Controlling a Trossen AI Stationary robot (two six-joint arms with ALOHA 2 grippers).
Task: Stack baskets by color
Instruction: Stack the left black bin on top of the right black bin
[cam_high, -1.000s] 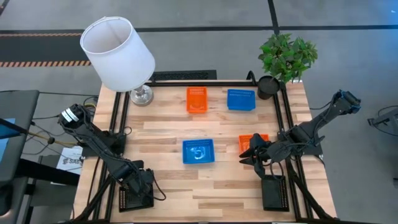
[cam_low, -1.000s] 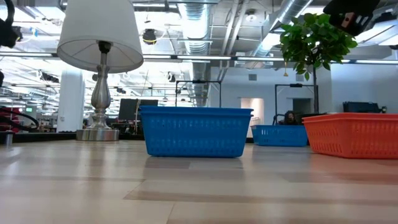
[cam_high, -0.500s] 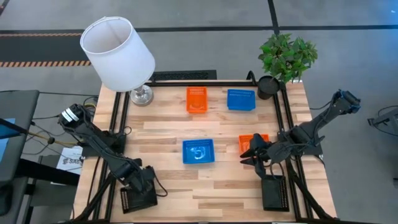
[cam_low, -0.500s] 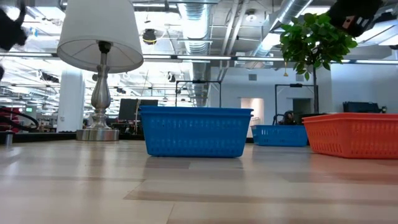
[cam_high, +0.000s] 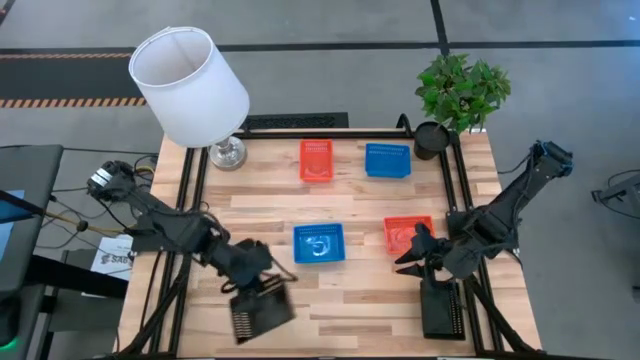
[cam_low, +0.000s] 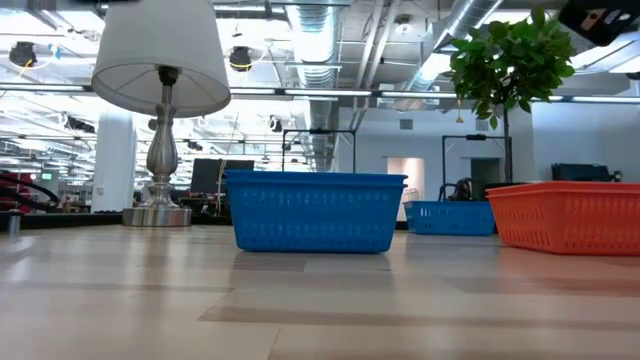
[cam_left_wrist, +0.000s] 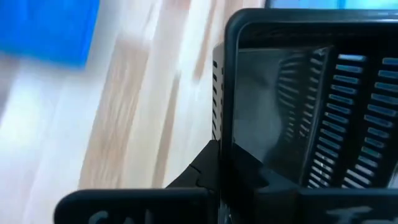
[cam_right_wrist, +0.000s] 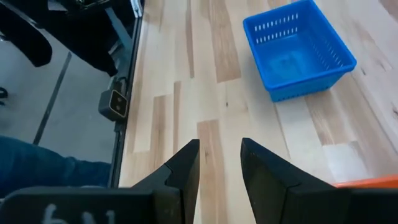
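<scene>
My left gripper (cam_high: 252, 282) is above the table's near left part, shut on a black basket (cam_high: 262, 310); the right part of the left wrist view is filled by that basket. My right gripper (cam_high: 412, 252) is open over the near edge of a red-orange basket (cam_high: 408, 232), its fingers (cam_right_wrist: 186, 168) apart above bare wood. A blue basket (cam_high: 319, 243) rests on its base at the table's middle. A second red-orange basket (cam_high: 316, 160) and a second blue one (cam_high: 387, 160) sit at the far side. Another black basket (cam_high: 440, 310) lies at the near right. My left gripper holds the black basket by one wall, at the rim (cam_left_wrist: 227, 149); the wall stands between the two fingers, coming at it slanting down from the table's left. The basket hangs tilted in front of the gripper, lifted clear of the table.
A white-shaded lamp (cam_high: 190, 85) stands at the far left corner and a potted plant (cam_high: 455, 95) at the far right. Black frame rails run along the table's left and right edges. Bare wood lies between the central blue basket and the near edge.
My left gripper has taken hold of the black basket at the near left edge, then risen and swung toward the table's middle, tipping the basket and lifting it clear. My right gripper has drifted a little toward the near edge, uncovering more of the red-orange basket.
</scene>
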